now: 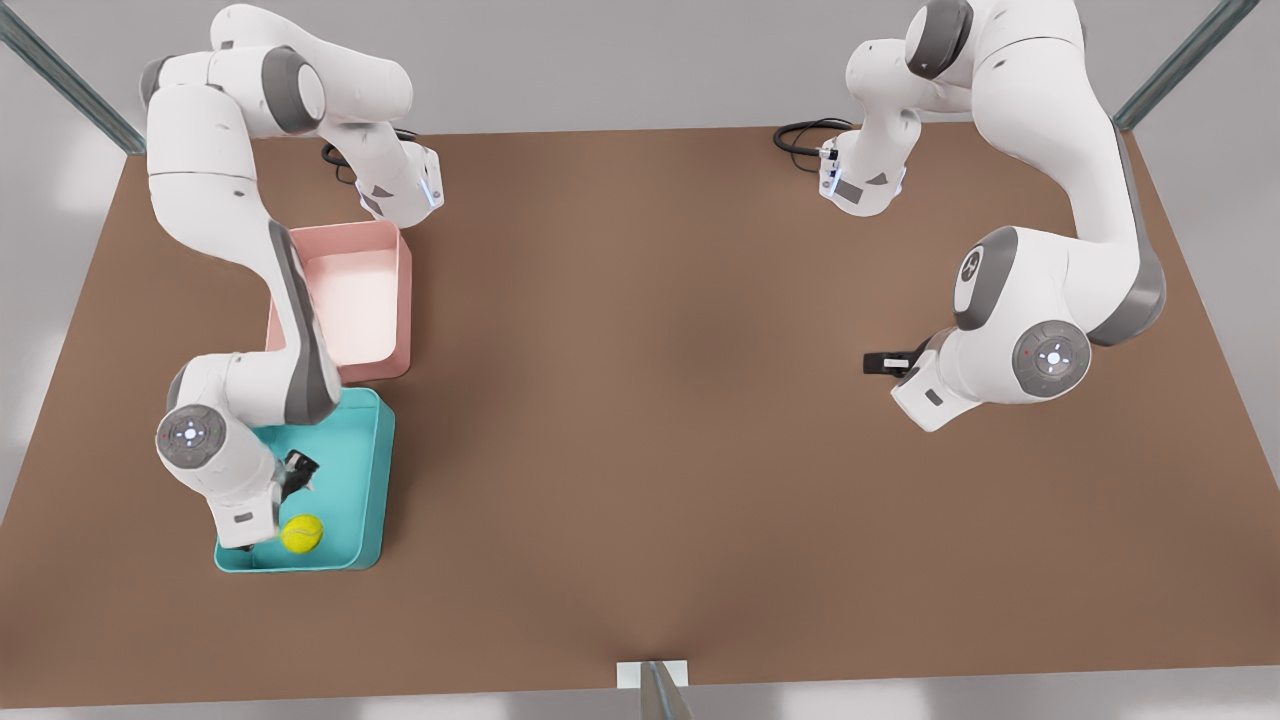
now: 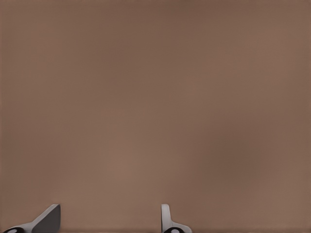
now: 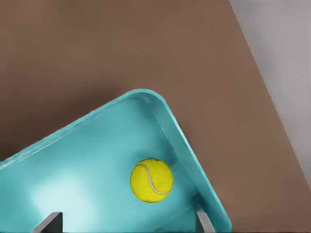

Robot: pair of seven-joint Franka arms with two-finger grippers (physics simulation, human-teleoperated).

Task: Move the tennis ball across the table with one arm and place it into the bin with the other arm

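Observation:
The tennis ball [image 1: 302, 533] [image 3: 151, 180] lies on the floor of the teal bin [image 1: 386, 470] [image 3: 171, 122], close to one corner. It is free of any fingers. My right gripper [image 1: 296, 472] [image 3: 126, 227], on the arm at the front view's left, hangs open just above the bin with the ball a little beyond its fingertips. The left gripper [image 1: 884, 362] [image 2: 107, 224], at the front view's right, is open over the bare brown table [image 1: 650, 350] and holds nothing.
A pale pink tub [image 1: 345, 300] stands right behind the teal bin, partly covered by the right arm's forearm. A black cable [image 1: 800, 135] loops at the table's far edge. The wide middle of the brown top lies between the two arms.

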